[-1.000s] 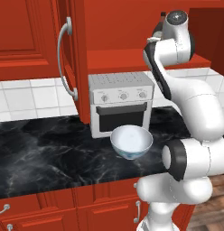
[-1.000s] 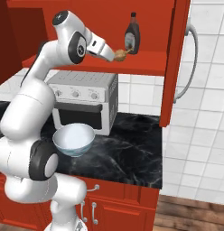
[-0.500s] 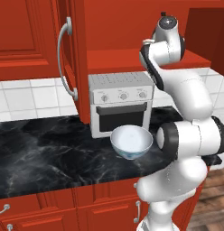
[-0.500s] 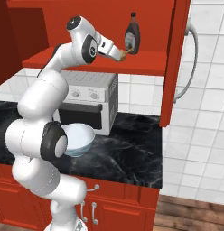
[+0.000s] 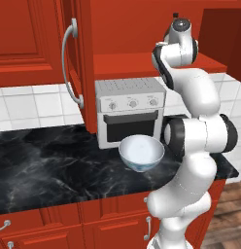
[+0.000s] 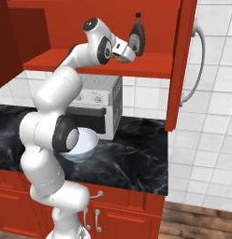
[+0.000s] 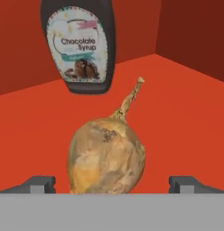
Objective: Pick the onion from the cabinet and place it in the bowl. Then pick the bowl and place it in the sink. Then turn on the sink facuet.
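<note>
Golden-brown onion [image 7: 107,155], thin stem tail

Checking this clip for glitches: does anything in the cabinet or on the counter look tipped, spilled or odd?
Nothing stands out. The onion sits on the shelf between the open gripper fingers, syrup bottle behind; bowl upright.

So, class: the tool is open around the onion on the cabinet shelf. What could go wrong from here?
1. The onion is round, with a thin stem; if the open tool closes off-centre, it may roll or squirt out along the shelf.
2. The syrup bottle stands just behind the onion; pushing further in could knock it over.
3. The bowl sits near the counter's front edge, so a clumsy drop might miss or tip it.
</note>
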